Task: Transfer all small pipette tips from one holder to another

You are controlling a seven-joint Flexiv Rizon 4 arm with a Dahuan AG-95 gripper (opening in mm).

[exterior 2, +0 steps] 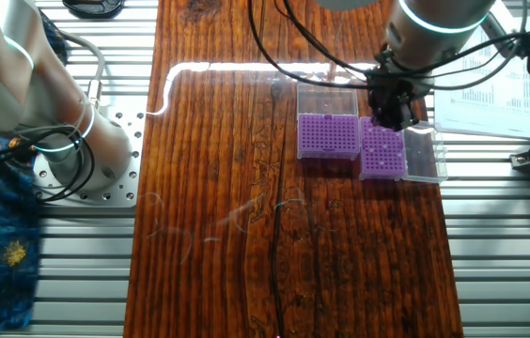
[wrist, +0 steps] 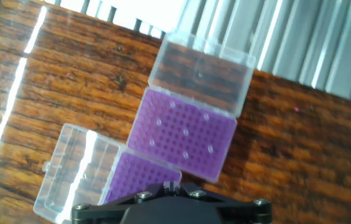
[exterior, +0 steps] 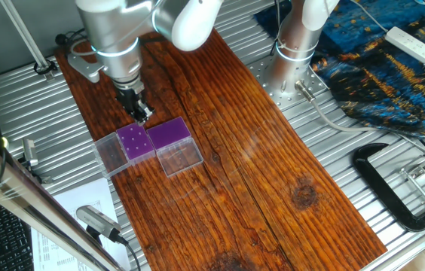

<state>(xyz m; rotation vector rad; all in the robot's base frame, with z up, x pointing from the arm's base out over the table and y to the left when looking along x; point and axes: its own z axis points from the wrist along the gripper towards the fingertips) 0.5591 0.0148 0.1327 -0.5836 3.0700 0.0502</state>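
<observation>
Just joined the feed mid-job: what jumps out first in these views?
Two purple-topped holders sit side by side on the wooden table, clear lids flipped open. The gripper hangs right over one. In the hand view, that holder carries a few pale pipette tips.

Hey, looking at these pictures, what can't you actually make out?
- End effector fingertips: together just above the bottom edge in the hand view, but too small in both fixed views to tell open or shut.
- Pipette tips: pale dots in the hand view; too small to count in one of the fixed views.
- Near holder: its purple top partly hidden by the end effector body.
</observation>
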